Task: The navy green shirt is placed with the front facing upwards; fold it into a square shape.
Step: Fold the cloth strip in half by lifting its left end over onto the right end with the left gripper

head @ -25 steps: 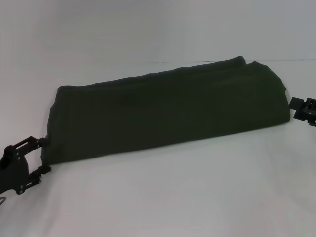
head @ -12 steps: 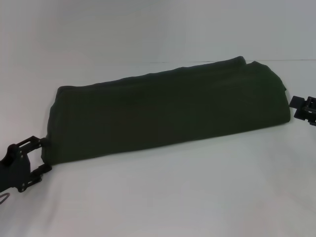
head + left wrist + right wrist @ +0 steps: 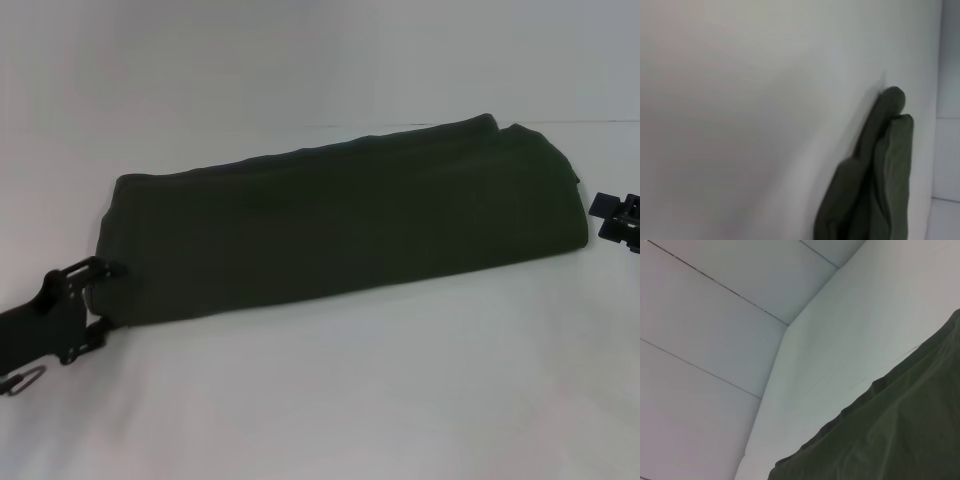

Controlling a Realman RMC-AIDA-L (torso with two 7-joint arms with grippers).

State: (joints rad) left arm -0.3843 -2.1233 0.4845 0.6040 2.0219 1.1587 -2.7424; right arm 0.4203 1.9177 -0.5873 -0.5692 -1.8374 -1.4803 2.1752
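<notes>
At eight o'clock, the left gripper [image 3: 108, 297] is reaching in low, fingers spread around the navy green shirt [image 3: 340, 225] end. At three o'clock, the right gripper [image 3: 603, 215] is sitting just beside the shirt; its opening I cannot tell.

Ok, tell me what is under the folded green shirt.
Only the white table shows around the navy green shirt. Its lower layers and anything beneath are covered. The left gripper sits at its left end, the right gripper beside its right end.

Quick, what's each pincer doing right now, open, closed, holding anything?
Left pincer: open, fingers straddling the left end of the navy green shirt, not clamped.
Right pincer: just off the shirt's right end, holding nothing; open or shut cannot be told.
</notes>
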